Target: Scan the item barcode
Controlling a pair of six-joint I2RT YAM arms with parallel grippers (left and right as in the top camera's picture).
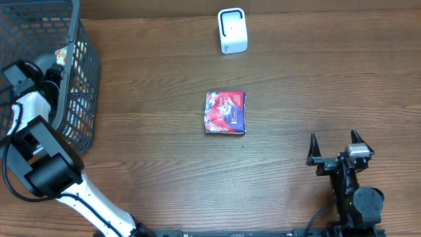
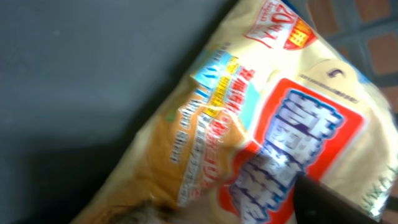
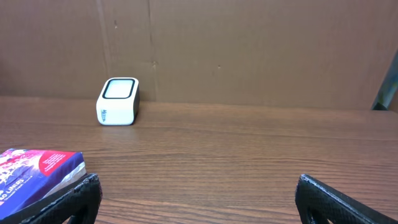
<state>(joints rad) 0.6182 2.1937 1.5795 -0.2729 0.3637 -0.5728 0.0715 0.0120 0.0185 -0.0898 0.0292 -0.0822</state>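
A yellow-orange snack packet (image 2: 261, 118) with a red and blue label fills the left wrist view, lying inside the basket. My left gripper (image 1: 56, 62) reaches over the basket rim onto it. Only one dark finger (image 2: 339, 205) shows, against the packet's lower right, so how the jaws stand is unclear. A red and purple box (image 1: 225, 112) lies flat mid-table, also seen as the box (image 3: 34, 171) at the left of the right wrist view. The white scanner (image 1: 232, 31) stands at the far edge. My right gripper (image 1: 333, 137) rests open near the front right, nothing between its fingers.
The dark wire basket (image 1: 85, 92) occupies the far left corner with goods inside. A brown cardboard wall (image 3: 249, 50) rises behind the scanner (image 3: 117, 101). Bare wood lies between the box and my right gripper (image 3: 205, 202).
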